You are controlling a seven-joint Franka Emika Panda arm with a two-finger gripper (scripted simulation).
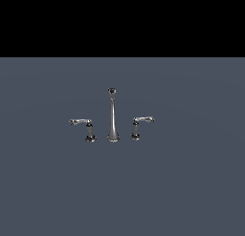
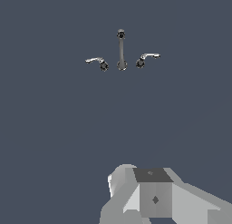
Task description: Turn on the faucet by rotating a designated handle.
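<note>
Well apart at the gripper's (image 2: 154,196) twelve o'clock stands the chrome faucet (image 1: 112,115); lever handle (image 1: 81,123) thin-armed; jaw state unseen.

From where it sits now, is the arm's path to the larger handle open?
Probably yes: nothing stands between the arm and the handle; only the spout stands beside it. The claw itself isn't visible.

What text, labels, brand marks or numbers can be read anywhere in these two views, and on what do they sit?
None: no readable text in either view.
The faucet is bare chrome: spout and both lever handles carry no lettering or brand that can be made out.
The floor is plain grey-blue, unmarked.
The robot part in the wrist view bears only a small dark diamond mark, not a character.
</note>
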